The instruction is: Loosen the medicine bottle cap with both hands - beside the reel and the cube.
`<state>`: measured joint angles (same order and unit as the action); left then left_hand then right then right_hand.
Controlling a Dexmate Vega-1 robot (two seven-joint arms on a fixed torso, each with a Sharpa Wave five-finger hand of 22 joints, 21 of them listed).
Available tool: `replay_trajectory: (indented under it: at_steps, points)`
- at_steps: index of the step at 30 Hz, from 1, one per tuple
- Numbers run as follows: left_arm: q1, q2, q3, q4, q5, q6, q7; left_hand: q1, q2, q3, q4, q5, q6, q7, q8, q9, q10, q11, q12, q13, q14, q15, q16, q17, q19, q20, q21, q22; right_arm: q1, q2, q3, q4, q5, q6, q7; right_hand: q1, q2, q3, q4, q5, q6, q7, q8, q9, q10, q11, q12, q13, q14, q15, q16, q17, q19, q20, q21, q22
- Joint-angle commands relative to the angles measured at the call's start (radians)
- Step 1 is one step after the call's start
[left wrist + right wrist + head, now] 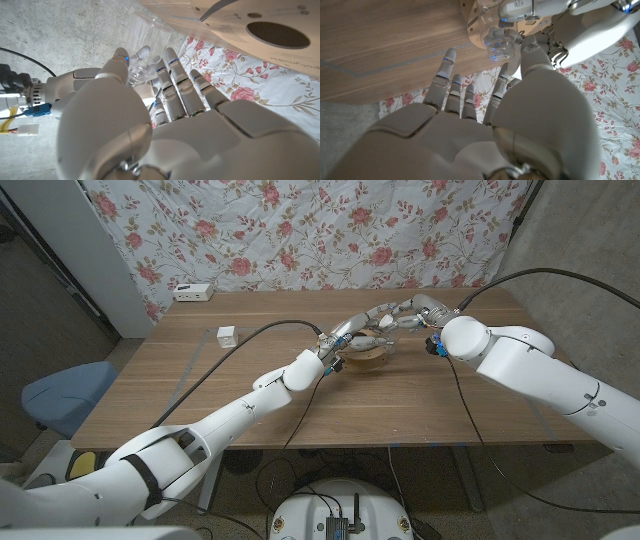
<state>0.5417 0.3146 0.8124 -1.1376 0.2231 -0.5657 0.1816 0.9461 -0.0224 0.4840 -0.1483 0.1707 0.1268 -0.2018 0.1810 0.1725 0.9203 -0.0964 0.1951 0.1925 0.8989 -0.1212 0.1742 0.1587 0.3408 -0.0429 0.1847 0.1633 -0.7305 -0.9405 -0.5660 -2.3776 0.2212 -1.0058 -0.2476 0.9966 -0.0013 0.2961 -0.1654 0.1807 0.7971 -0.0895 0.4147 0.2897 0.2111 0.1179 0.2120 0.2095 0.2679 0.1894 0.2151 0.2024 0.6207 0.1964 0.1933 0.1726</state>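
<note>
Step in hand: both arms meet over the reel (368,358) just above the middle of the head picture; the cap is already off the bottle, at the right hand's fingers.
Task's thing: the medicine bottle (142,42), clear plastic, shows at the upper middle of the left wrist picture; in the right wrist picture its clear, open neck (501,41) sits at the upper middle, just under the reel's wooden face.
Left robot hand (150,95): fingers closed around the bottle's neck end, thumb on one side and the other fingers on the opposite side; it grips the bottle.
Right robot hand (485,95): fingers are at the white cap, with the thumb tip close beside it; whether they pinch the cap or only stand next to it I cannot tell.
Doing it well: my judgement is that the left should hold the body still while the right turns only the cap, with bottle and cap kept in one line so the thread does not bind. Clear plastic may slip, so a firm, even squeeze matters.
Risk: the reel lies right under the hands and could be knocked.
Container contents: the bottle looks see-through, and no pills can be made out; I cannot tell more.
Cube (227,336): small and white, on the desk (200,410), left of centre, well apart from the hands.
</note>
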Motion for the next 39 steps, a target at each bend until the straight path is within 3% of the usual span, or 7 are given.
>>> replay_trajectory:
  at_steps: [1, 26, 39]
  points:
    - [-0.004, -0.002, -0.001, 0.009, 0.003, -0.008, 0.007, 0.003, 0.010, 0.004, 0.000, 0.006, -0.001, -0.002, 0.002, 0.001, 0.062, -0.056, 0.007, 0.006, -0.002, -0.076, -0.001, 0.002, 0.001, -0.062, 0.000, 0.003, -0.027, 0.003, 0.040, -0.012, 0.031, 0.012, -0.020, 0.002, 0.005, 0.001, 0.009, 0.002, 0.007, 0.007, 0.005, 0.001, 0.010, -0.001, 0.003, 0.000, 0.006, 0.004, 0.005, 0.005, 0.006, 0.000, 0.005, 0.002]
    - [0.006, 0.003, -0.006, -0.009, 0.018, 0.002, 0.035, 0.007, 0.010, 0.005, -0.003, 0.006, -0.002, -0.001, 0.002, 0.001, 0.061, -0.055, 0.007, 0.006, -0.003, -0.077, 0.000, 0.002, 0.002, -0.060, 0.000, 0.003, -0.138, 0.022, 0.158, -0.028, 0.091, 0.081, -0.121, -0.002, -0.001, -0.005, 0.011, 0.001, 0.015, 0.016, 0.009, -0.001, 0.020, 0.009, 0.002, -0.001, 0.009, 0.012, 0.005, 0.006, 0.006, 0.005, 0.004, 0.002]
    - [0.051, 0.039, -0.029, -0.099, 0.021, 0.048, 0.047, 0.010, 0.008, 0.005, -0.004, 0.006, -0.002, -0.003, 0.002, 0.001, 0.060, -0.056, 0.007, 0.006, -0.006, -0.080, -0.001, 0.002, 0.003, -0.059, 0.001, 0.003, -0.198, 0.049, 0.211, -0.009, 0.110, 0.162, -0.175, -0.001, 0.000, -0.005, 0.012, 0.002, 0.020, 0.023, 0.011, -0.003, 0.029, 0.012, 0.003, -0.001, 0.010, 0.013, 0.005, 0.006, 0.015, 0.002, 0.007, 0.002]
